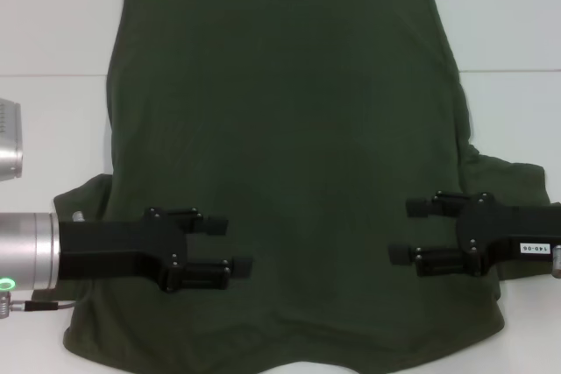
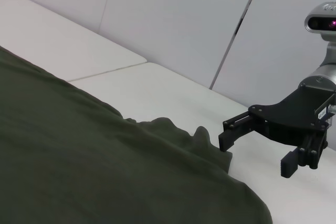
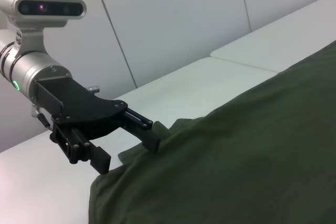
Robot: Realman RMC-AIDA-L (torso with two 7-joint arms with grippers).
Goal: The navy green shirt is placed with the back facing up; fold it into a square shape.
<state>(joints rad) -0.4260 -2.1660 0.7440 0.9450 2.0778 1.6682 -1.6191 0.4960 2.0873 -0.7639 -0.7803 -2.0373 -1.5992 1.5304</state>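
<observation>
The navy green shirt [image 1: 280, 146] lies spread flat on the white table [image 1: 53, 32], plain side up, with no lettering showing. Its short sleeves stick out at both sides near me. My left gripper [image 1: 232, 245] is open and empty, over the shirt's near left part, pointing inward. My right gripper [image 1: 403, 230] is open and empty, over the near right part, facing the left one. The left wrist view shows the shirt [image 2: 79, 156] and the right gripper [image 2: 256, 156] by a rumpled sleeve. The right wrist view shows the shirt [image 3: 252, 145] and the left gripper [image 3: 127, 153].
A seam line crosses the table [image 1: 39, 74] behind the sleeves. A silver metal part [image 1: 9, 137] shows at the left edge. White wall panels [image 2: 184, 19] stand behind the table. The shirt's neckline reaches the bottom of the head view.
</observation>
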